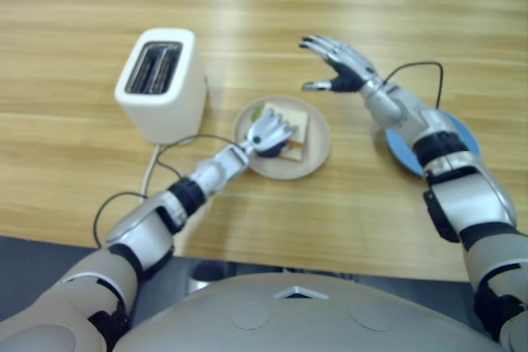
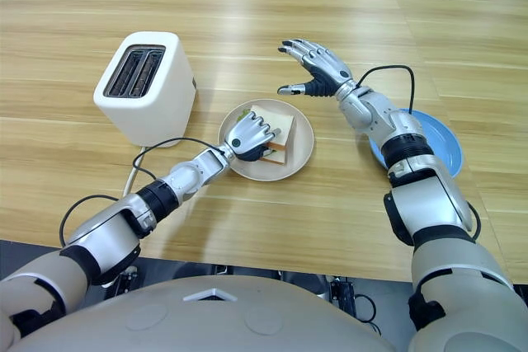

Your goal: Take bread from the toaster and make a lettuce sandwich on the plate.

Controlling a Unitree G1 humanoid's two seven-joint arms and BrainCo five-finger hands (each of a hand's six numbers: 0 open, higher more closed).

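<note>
A beige plate [image 1: 318, 157] lies on the table just right of the white toaster [image 1: 161, 80], whose slots look dark. On the plate are two stacked slices of bread [image 1: 299, 121] with green lettuce [image 1: 257, 110] peeking out at their far left edge. My left hand [image 2: 250, 136] is over the plate's left half, fingers curled over the near-left edge of the bread. My right hand [image 2: 313, 65] hangs open above the table behind and to the right of the plate, palm down, holding nothing.
A blue plate [image 2: 441, 142] lies at the right, partly under my right forearm. The toaster's cable [image 2: 136, 166] runs from the toaster toward the table's front edge, passing under my left forearm. Bare wooden table [image 1: 272, 6] stretches behind the toaster and plate.
</note>
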